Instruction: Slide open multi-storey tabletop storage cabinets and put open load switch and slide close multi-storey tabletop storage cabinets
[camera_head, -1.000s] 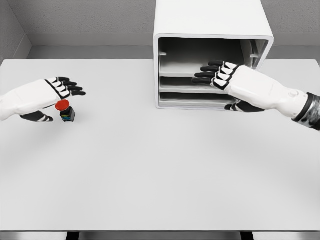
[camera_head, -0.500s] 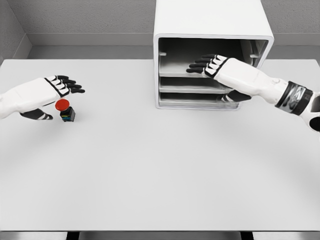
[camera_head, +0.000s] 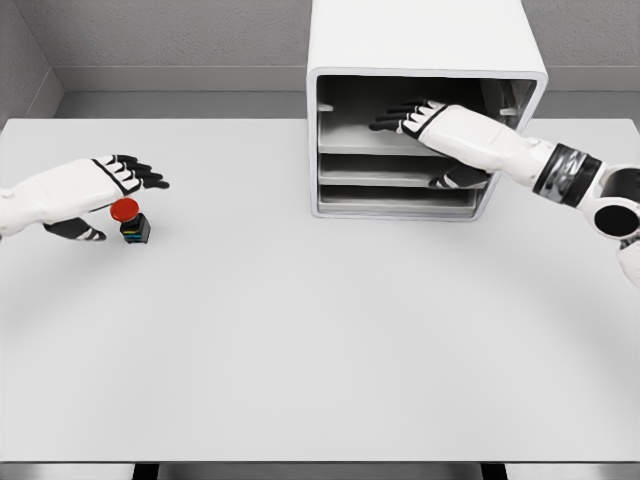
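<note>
Load switch (camera_head: 131, 222) just beside left hand (camera_head: 88, 187) — untouched.

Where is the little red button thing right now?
In the head view, the red-topped switch stands on the left side of the white table, just beside the left hand and far from the cabinet.

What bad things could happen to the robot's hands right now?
The right hand reaches into the top opening of the cabinet, so its wrist might bump the front frame. The thumb hangs lower, by the middle tray, and could perhaps snag there. The left hand hovers open right beside the red-topped switch; a clumsy grab might knock the little thing over or push it away across the table.
</note>
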